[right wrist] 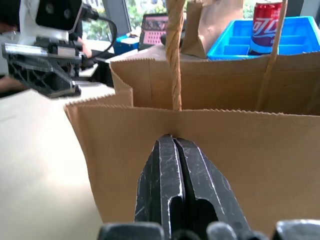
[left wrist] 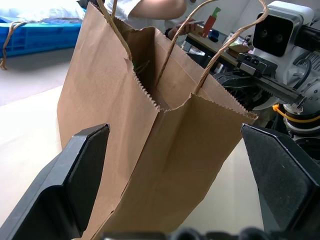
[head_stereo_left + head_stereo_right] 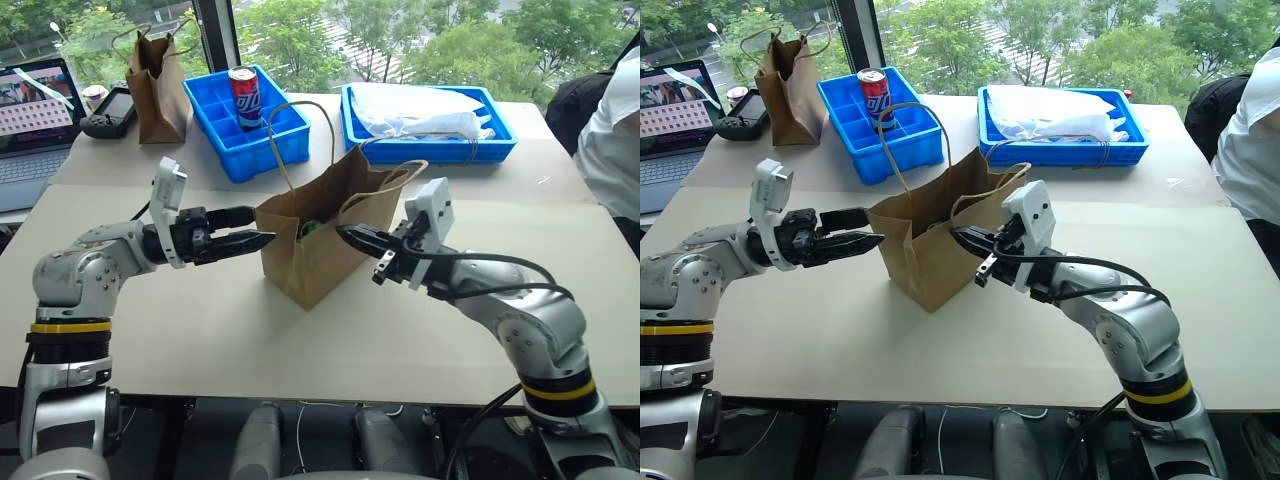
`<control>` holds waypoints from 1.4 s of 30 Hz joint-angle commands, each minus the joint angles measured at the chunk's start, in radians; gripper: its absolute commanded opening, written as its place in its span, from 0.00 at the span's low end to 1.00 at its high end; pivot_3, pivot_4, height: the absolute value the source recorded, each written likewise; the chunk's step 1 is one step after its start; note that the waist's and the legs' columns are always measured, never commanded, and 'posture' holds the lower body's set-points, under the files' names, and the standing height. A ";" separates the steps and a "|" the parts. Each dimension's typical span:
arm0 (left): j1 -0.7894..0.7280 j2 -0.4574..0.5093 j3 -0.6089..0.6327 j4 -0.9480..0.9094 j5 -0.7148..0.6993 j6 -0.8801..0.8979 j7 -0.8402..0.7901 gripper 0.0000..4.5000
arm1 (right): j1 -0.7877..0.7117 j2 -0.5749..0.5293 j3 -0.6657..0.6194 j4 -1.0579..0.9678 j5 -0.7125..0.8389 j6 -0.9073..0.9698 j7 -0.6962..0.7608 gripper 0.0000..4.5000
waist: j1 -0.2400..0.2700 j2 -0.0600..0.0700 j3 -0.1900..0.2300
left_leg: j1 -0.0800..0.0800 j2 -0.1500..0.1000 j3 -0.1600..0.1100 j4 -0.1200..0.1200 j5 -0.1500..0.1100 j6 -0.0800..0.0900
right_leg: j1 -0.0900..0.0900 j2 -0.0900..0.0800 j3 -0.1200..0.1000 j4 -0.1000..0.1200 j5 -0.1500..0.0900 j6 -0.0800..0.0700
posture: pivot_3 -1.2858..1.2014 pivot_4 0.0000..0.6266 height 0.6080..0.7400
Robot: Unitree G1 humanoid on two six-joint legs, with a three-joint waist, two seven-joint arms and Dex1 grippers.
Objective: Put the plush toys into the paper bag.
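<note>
Two grippers flank your bag [image 3: 320,235] at mid-table: the left gripper [image 3: 262,240] with jaws wide open, level and pointing right at the bag's left wall; the right gripper [image 3: 347,233] with jaws closed empty, tips against its near-right wall. A green toy [image 3: 311,228] shows inside the mouth; you can't see the chili. Farther back stand a darker bag [image 3: 157,88], blue trays [image 3: 250,135] and a can [image 3: 244,96].

An office or lab: laptop [image 3: 35,115], blue bins [image 3: 250,125], window over trees.
</note>
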 commanded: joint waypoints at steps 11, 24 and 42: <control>0.011 -0.035 -0.037 -0.107 -0.028 0.048 0.049 1.00 | -0.037 0.098 0.043 0.038 -0.083 -0.002 0.028 0.01 | -0.002 0.000 0.000 | 0.000 0.000 0.000 0.000 0.000 0.000 | 0.000 0.000 0.000 0.000 0.000 0.000 | 0.52 0.24 0.68; 0.018 -0.038 -0.123 -0.104 0.046 0.028 0.099 0.78 | -0.049 0.154 0.029 0.072 -0.131 -0.007 0.026 0.00 | -0.001 0.000 0.000 | 0.002 0.000 0.000 0.000 0.000 0.000 | 0.001 0.000 0.000 0.001 0.000 0.000 | 0.52 0.24 0.68; -0.090 -0.086 -0.133 0.055 0.121 -0.102 0.062 0.01 | 0.001 0.111 -0.045 -0.039 -0.055 0.086 0.037 0.00 | 0.000 0.000 0.000 | 0.002 0.000 0.000 0.000 0.000 0.000 | 0.000 0.000 0.000 0.002 0.000 0.000 | 0.52 0.24 0.68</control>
